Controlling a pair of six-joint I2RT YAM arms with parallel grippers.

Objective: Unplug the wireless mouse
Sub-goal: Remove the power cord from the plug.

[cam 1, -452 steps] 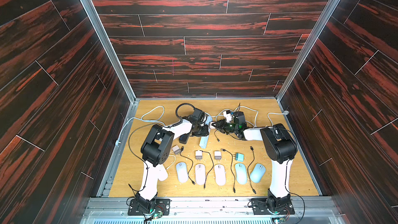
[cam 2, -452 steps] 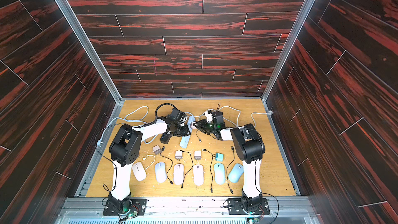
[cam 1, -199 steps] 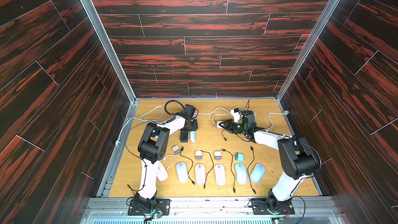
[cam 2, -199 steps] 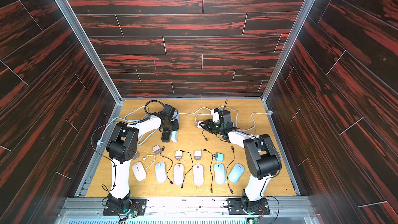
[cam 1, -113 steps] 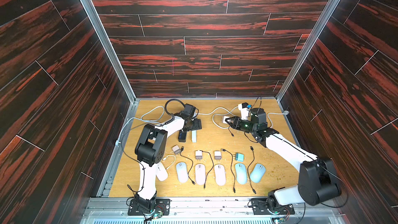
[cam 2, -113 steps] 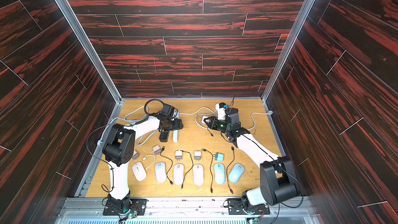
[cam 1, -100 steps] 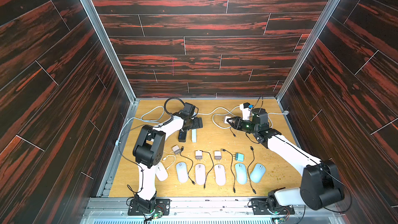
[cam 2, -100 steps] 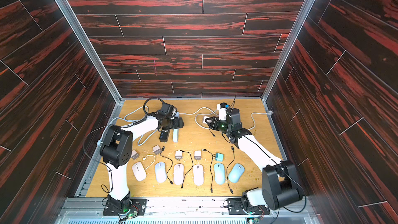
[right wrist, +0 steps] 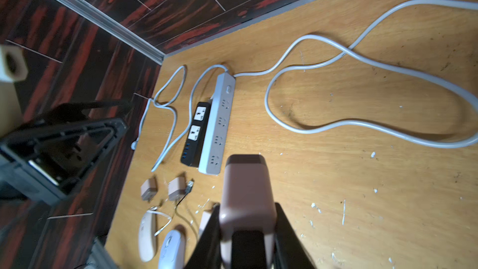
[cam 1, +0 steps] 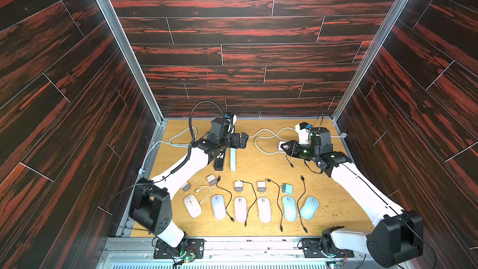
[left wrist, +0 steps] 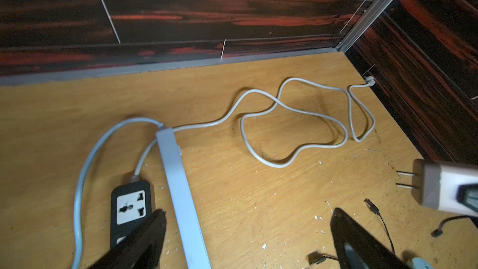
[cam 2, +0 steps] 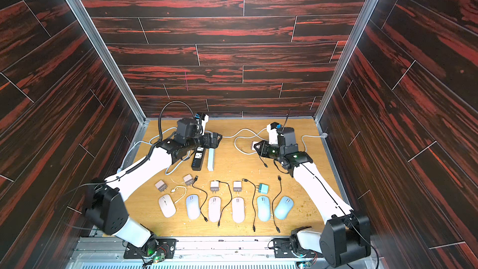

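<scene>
Charger adapter of pinkish plastic, pinched by its sides between the narrowed fingers of the right gripper and held in the air over the far right part of the table. In the left wrist view its two prongs are bare, so the unplugging step is judged done. White power strip and black power strip lie side by side toward the far left corner, with no plug in any socket that shows. Left gripper hovers over their far ends, fingers spread wide and holding nothing, a position suited to bracing a strip against a pull. Six mice lie in a row along the near edge, well apart from the strips, with five loose adapters just beyond them. The held one probably belongs in that line. Thin black cable hangs below the right gripper; its attachment cannot be made out.
</scene>
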